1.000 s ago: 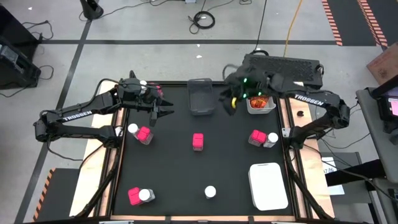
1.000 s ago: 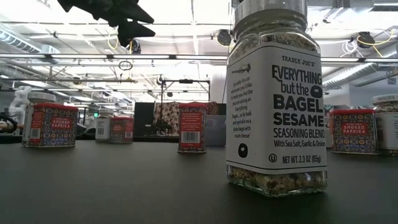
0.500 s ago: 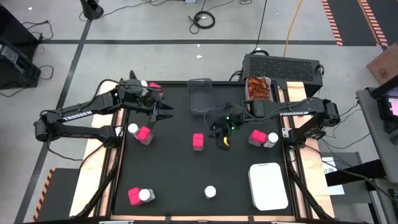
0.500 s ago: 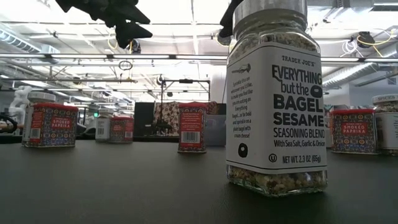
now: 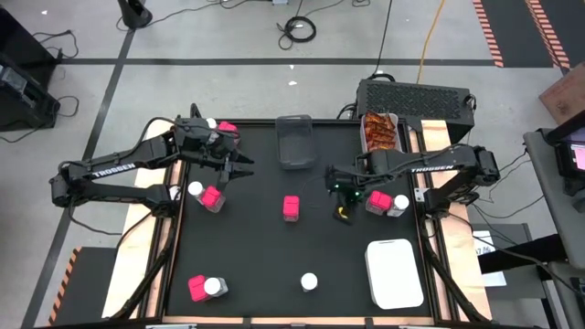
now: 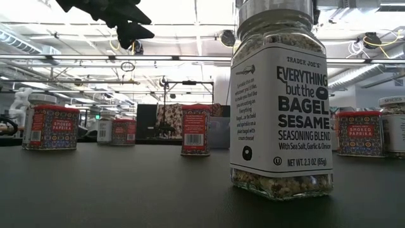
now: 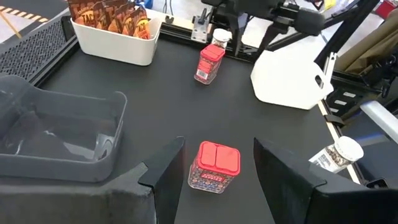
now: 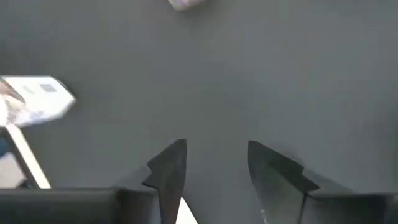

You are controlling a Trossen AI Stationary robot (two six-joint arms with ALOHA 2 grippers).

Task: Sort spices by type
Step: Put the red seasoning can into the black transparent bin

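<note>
The spices are sitting all over the black table (image 5: 247,265). A pink pack (image 5: 291,207) is standing in the middle, three more are near the left side with little jars beside them, and another pink pack (image 5: 377,201) is touching a jar (image 5: 399,203) on the right. One jar with a white lid (image 5: 309,282) is standing alone at the near edge. The orange-red sachets (image 5: 378,129) are lying in a white bin (image 5: 369,144) at the far right. The left gripper (image 5: 239,164) is hanging over the far left part of the table with its fingers apart and nothing in them. The right gripper (image 5: 341,203) is hanging just left of the right-hand pink pack, fingers apart and empty too. I think the pink packs are light and stiff, so pinching two flat sides should work. The jars look hard and smooth, maybe slippery, and could break if dropped, so grabbing around the body below the lid seems best. The sachets look soft and crinkly. The low view is showing a big jar label (image 6: 281,107) up close, with words you cannot read from above. The left wrist view is showing the middle pack (image 7: 214,167) right between its fingers, and the lid (image 7: 219,157) looks like two flaps.
</note>
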